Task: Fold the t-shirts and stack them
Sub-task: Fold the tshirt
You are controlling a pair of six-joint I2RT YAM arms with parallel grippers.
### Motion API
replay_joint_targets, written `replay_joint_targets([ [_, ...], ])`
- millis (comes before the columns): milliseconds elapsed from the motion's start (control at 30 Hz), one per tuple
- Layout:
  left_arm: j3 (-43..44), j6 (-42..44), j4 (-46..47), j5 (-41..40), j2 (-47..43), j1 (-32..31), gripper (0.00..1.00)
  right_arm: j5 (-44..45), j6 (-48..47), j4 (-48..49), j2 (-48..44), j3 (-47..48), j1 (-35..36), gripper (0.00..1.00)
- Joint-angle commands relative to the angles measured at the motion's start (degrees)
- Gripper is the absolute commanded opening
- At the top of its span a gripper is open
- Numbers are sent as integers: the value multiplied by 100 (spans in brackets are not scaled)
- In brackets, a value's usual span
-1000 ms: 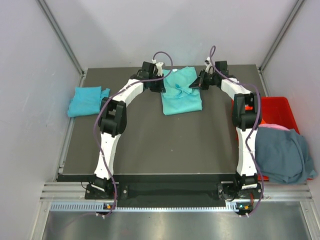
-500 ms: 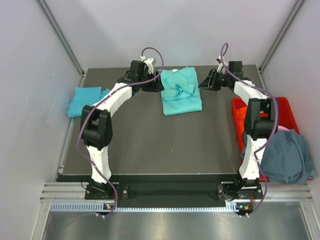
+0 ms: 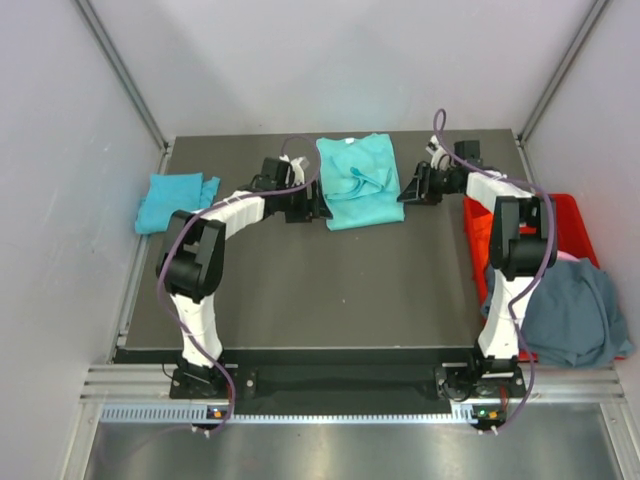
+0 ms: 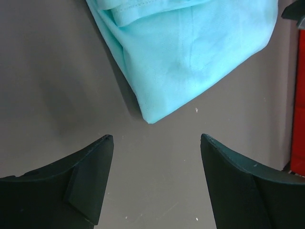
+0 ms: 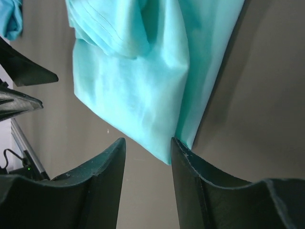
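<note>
The dark grey flat table [image 3: 330, 290] spans the workspace. At its right edge a crumpled slate grey-blue t-shirt [image 3: 565, 310] drapes over a red plastic crate [image 3: 560, 212]. A partly folded mint-teal t-shirt [image 3: 362, 185] lies at far centre, and a smaller folded cyan-blue t-shirt [image 3: 175, 200] at far left. The left gripper [image 4: 155, 143] gapes empty just before the mint shirt's near-left corner. The right gripper [image 5: 148, 143], likewise spread and empty, faces its near-right corner.

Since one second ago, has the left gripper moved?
Yes. The left gripper drew back from the table's far edge toward its near edge, to the mint shirt's near corner.
</note>
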Motion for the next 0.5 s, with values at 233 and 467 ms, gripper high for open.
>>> replay_joint_targets([
  [233, 311, -477, 547, 562, 684, 211, 79, 135, -465, -255, 283, 14, -18, 45],
  [467, 742, -609, 547, 694, 1316, 211, 77, 241, -554, -290, 494, -22, -27, 46],
])
